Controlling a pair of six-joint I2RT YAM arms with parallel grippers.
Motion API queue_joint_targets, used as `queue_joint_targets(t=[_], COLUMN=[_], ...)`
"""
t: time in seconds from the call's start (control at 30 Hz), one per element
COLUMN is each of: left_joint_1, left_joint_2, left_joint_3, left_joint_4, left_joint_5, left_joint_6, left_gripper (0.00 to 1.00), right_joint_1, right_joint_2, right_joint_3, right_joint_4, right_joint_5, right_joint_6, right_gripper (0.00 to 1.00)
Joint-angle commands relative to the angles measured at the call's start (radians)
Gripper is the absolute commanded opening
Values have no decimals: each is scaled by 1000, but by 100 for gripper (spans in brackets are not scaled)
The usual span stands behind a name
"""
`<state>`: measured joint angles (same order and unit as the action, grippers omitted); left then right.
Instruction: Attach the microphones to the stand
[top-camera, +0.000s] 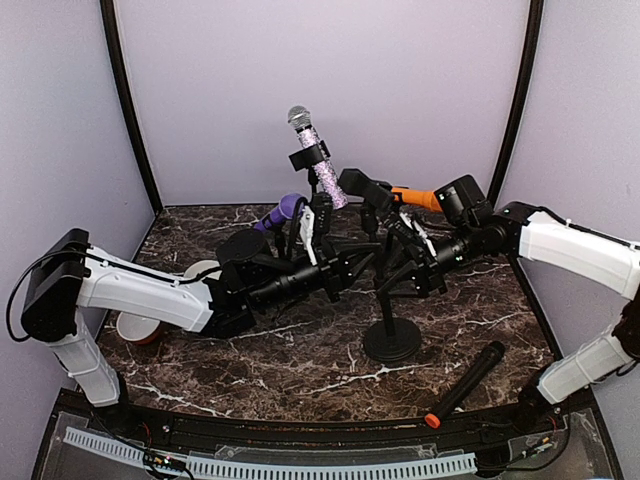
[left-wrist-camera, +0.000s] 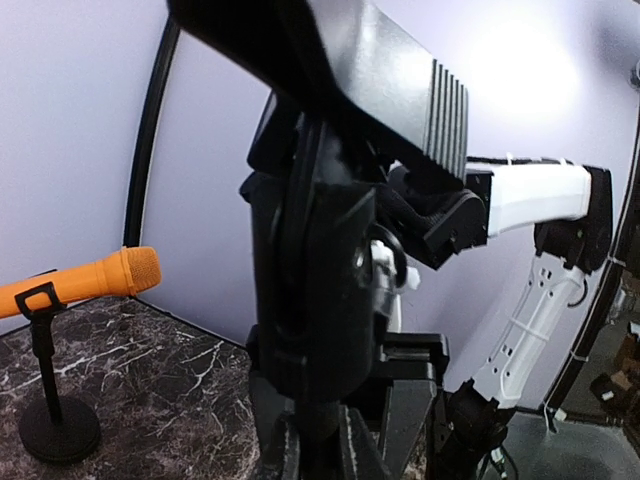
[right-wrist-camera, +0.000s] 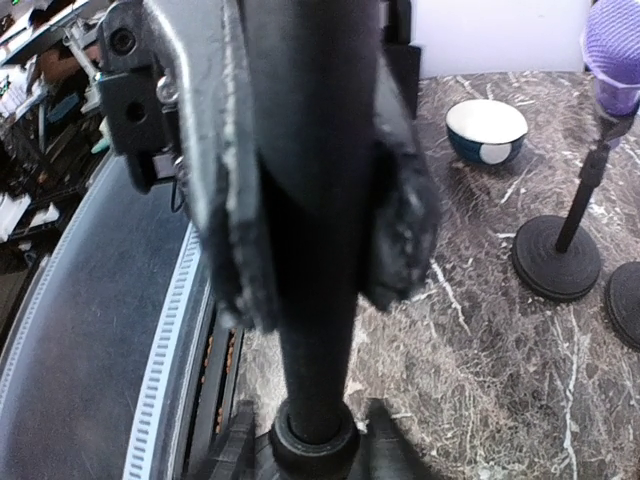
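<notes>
Clipped: lilac microphone (top-camera: 318, 165), purple microphone (top-camera: 287, 210), orange microphone (top-camera: 417, 197). Remaining: black microphone (top-camera: 468, 380), lying on the tabletop (top-camera: 300, 370) near-side of my right gripper (top-camera: 405, 275). My right gripper is opening and my left gripper (top-camera: 345, 272) clamps the empty stand (top-camera: 392, 340).

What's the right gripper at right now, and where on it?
The right gripper is opening at the front stand, around its thin black pole partway up, above the round base.
</notes>
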<state>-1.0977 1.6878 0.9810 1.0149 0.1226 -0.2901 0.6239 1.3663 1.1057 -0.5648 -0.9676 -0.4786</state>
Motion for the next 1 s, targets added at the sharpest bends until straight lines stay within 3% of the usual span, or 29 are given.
queue_joint_targets(t=[0.0,0.13,0.33,0.8,0.97], left_joint_1=[36,81,140,195,203], left_joint_2=[11,38,124,276,288], left_joint_3=[0,72,140,261,251], left_joint_4=[133,70,105,29,26], left_joint_5=[142,241,350,476,481], left_joint_6=[111,170,213,343,348], left_gripper=[2,0,0,0,0], right_joint_1=[-8,-101,-243,-262,-260], right_joint_2=[35,22,-84,-343,-407], right_joint_3=[44,64,-18,-244,-292], right_joint_4=[-150,-289,-456,-620,-666], right_joint_5=[19,29,153,694,771], right_joint_6=[-119,-209,-367,-686,-839], right_gripper=[52,61,64,70,79])
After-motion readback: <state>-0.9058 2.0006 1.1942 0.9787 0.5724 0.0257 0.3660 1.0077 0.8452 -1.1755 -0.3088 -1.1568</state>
